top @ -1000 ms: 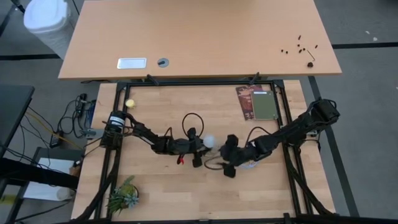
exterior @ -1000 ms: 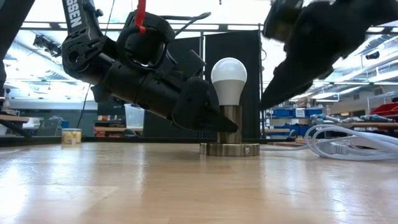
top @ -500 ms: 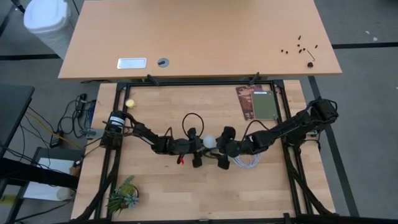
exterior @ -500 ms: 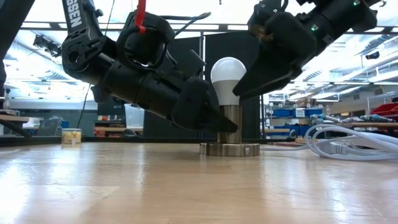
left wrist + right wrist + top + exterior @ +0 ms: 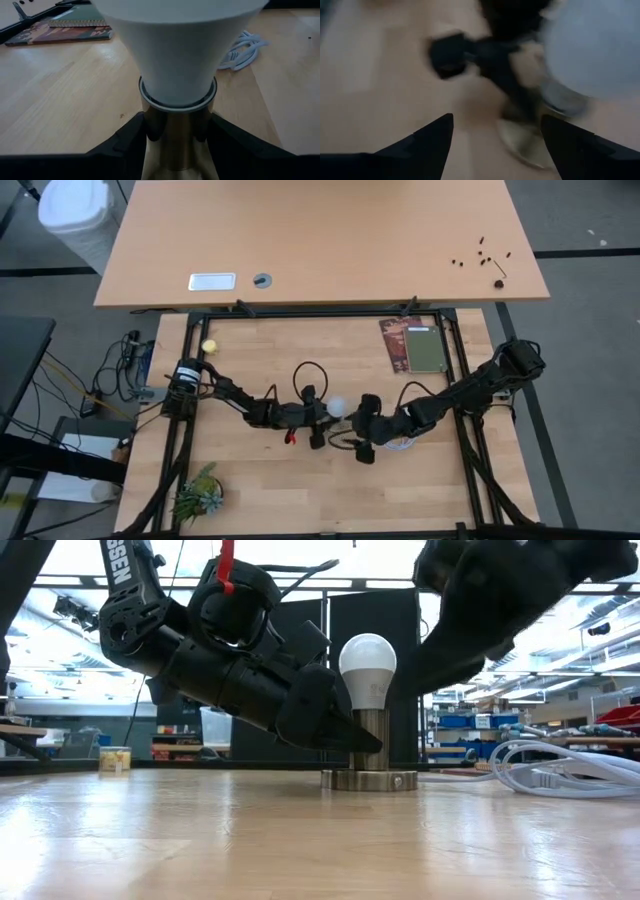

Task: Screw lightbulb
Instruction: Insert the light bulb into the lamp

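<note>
Lightbulb [image 5: 367, 670], frame centre: light, smooth, fragile; grip dome. Left claw [image 5: 352, 740] clamping brass socket [image 5: 369, 744]; right claw [image 5: 495, 145] released.

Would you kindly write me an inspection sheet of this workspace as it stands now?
Surface: wooden table, bare around the work.
Job's things: bulb upright in the brass socket.
Clutter: booklet, small yellow thing, plant.
Grippers: left tool closed around the socket stem below the bulb; right tool open beside the bulb, not touching it.
Cables: white cord coiled beside the socket.
Surroundings: desk past the table, white bin by it; no person seen.
</note>
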Motion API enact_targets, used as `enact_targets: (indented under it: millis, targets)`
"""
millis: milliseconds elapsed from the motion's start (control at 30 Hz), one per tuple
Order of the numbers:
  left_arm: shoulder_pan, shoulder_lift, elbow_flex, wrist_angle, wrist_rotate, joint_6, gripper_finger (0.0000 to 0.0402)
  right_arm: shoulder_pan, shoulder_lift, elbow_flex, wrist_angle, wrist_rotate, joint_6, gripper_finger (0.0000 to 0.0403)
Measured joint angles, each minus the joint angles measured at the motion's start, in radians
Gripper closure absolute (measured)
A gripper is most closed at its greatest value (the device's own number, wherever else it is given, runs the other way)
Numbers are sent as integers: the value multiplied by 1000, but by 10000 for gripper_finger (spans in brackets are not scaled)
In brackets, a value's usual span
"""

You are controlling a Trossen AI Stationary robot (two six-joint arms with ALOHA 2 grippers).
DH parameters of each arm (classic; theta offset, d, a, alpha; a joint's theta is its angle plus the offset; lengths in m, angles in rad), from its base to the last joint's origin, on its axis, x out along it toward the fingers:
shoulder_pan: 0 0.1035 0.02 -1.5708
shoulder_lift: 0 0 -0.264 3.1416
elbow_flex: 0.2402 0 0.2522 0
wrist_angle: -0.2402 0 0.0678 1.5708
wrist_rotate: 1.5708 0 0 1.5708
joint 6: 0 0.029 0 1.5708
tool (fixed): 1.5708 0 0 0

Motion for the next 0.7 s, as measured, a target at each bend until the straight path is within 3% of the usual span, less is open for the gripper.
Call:
enact_targets:
  millis: [233, 500, 700]
  targets:
    - [0, 0, 0, 0, 0, 0, 217, -68, 0, 0, -54, 87, 7, 94]
    - [0, 0, 0, 0, 0, 1, 217, -127, 0, 0, 25, -86, -96, 94]
    - [-3, 0, -1, 0, 12, -5, 217, -60, 0, -1, 29, -96, -74, 94]
